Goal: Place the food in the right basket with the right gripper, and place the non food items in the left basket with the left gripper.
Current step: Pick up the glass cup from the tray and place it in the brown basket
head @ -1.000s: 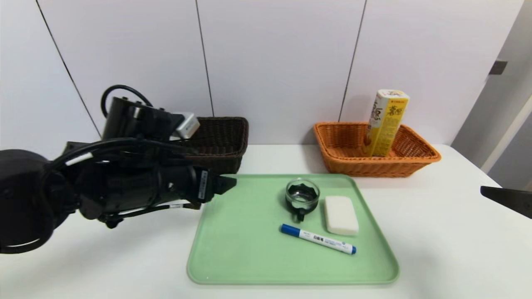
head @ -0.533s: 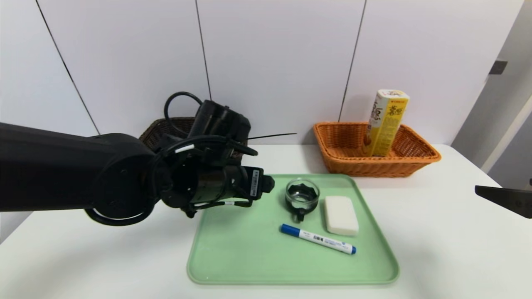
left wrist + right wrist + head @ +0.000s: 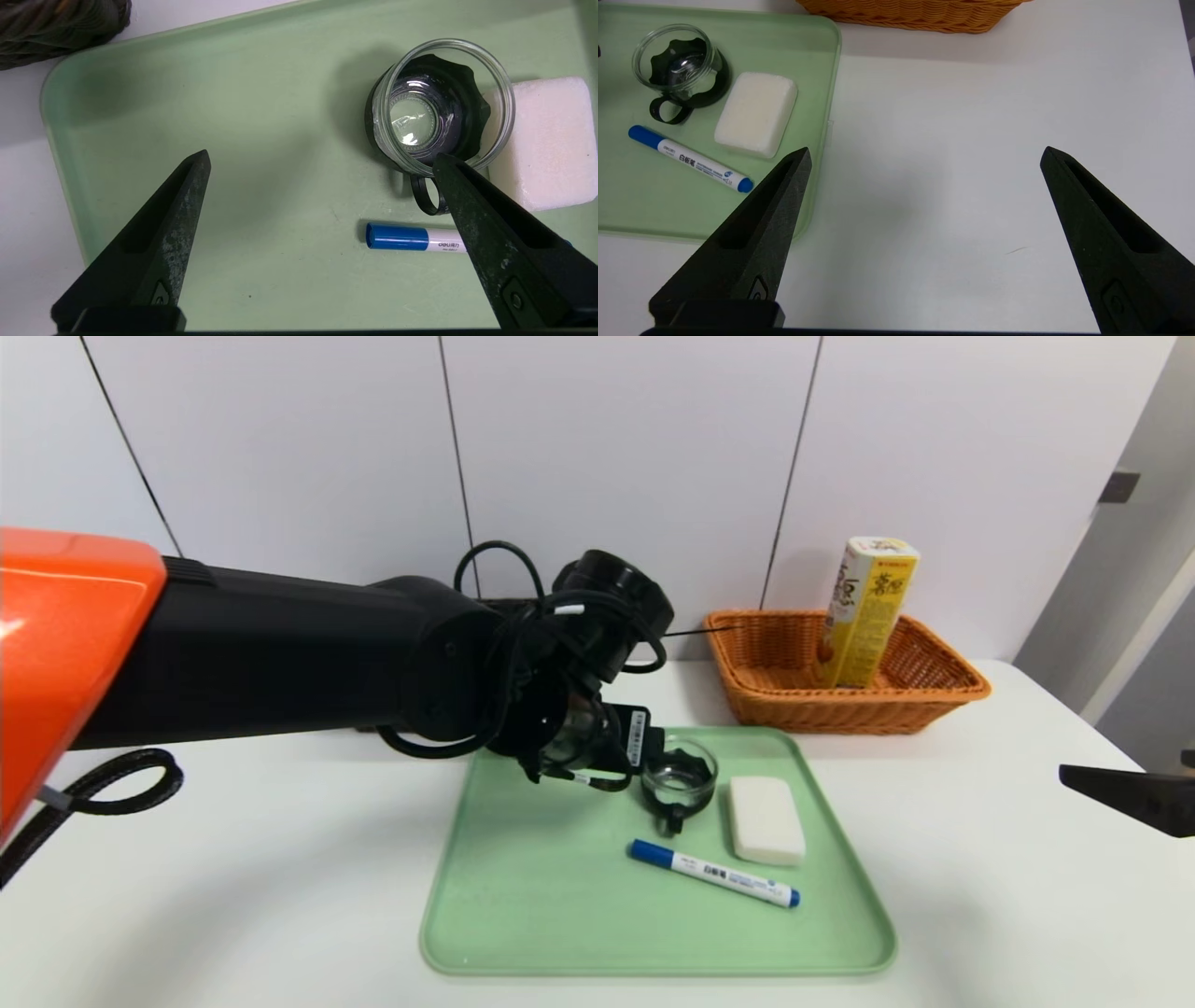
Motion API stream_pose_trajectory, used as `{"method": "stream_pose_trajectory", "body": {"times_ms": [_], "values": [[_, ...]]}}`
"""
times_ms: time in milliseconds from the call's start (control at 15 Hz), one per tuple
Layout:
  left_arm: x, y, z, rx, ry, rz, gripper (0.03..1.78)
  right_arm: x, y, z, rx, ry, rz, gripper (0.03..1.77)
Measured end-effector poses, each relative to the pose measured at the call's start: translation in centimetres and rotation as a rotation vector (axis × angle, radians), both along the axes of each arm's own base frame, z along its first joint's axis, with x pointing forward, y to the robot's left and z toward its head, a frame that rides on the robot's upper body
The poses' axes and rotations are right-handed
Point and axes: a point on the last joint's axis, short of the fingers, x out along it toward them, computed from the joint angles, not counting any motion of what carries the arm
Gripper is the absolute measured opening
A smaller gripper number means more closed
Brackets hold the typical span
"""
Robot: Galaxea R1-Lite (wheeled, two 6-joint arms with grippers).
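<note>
The food, a tall yellow snack box, stands inside the right basket, which is orange wicker. On the green tray lie the non food items: a glass cup with a black handle, a white sponge-like block and a blue-capped marker. My left gripper hangs open above the tray, with one fingertip over the cup's handle side and nothing between its fingers. In the head view my left arm hides the left basket; only its dark corner shows. My right gripper is open and empty over bare table, to the right of the tray.
The tray sits mid-table between the two baskets, which stand against the white back wall. A black cable loop hangs from my left arm at the left. White tabletop stretches to the right of the tray, below the orange basket.
My left arm has swung to the right, from in front of the dark basket across the tray's far edge to right beside the glass cup. The right arm has hardly moved.
</note>
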Motion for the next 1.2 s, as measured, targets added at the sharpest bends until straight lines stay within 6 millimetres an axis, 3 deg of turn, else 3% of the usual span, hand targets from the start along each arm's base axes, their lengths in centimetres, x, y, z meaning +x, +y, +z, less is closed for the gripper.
{"method": "stream_pose_trajectory", "body": {"times_ms": [533, 1200], "values": [[1.2, -2.2, 0.5, -0.008, 0.1, 0.073, 1.69, 0.0, 0.0, -0.4, 0.0, 0.01, 0.002, 1.69], [3.0, -4.1, -3.0, 0.002, 0.135, 0.071, 1.69, -0.1, 0.0, -0.8, 0.0, 0.023, 0.002, 1.69]]}}
